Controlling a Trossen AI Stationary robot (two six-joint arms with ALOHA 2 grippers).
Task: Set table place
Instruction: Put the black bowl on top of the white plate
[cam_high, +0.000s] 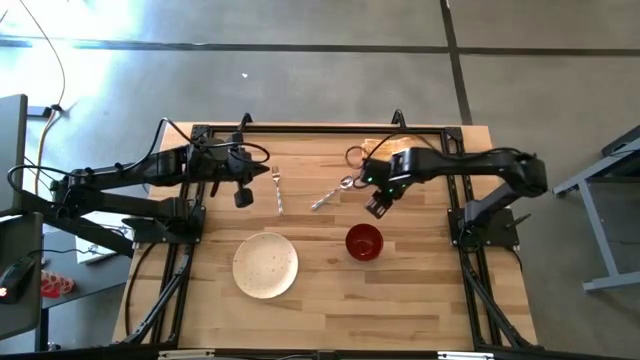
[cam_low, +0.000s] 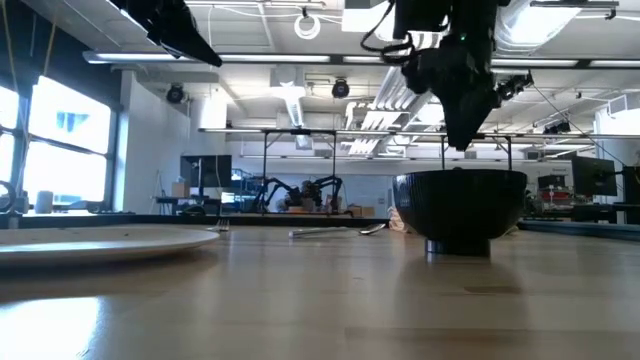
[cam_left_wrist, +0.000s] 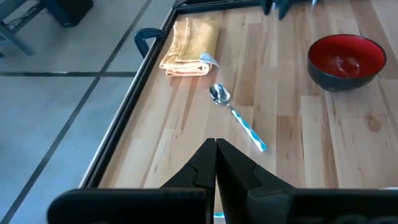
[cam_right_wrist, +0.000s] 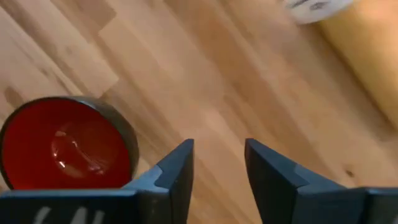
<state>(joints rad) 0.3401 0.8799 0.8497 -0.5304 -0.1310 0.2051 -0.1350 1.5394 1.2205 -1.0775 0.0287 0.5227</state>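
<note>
While both arms hang above table (cam_high: 400, 290), nothing held. Left hand (cam_high: 243, 197) clenched, fingers (cam_left_wrist: 208, 163) pressed together, above far-left part of table, just beside fork (cam_high: 277, 190). Right hand (cam_high: 378, 207) released, fingers (cam_right_wrist: 177, 168) apart, empty, hovering between spoon (cam_high: 330, 193) and bowl (cam_high: 364, 241). Bowl upright on table, right of plate (cam_high: 265, 265); plate lies flat, near front. Fork and spoon lie apart farther back. Folded yellow cloth (cam_left_wrist: 189, 46) near far edge.

Robotics lab: distant robot arms (cam_low: 300, 190), monitors (cam_low: 205, 170).
</note>
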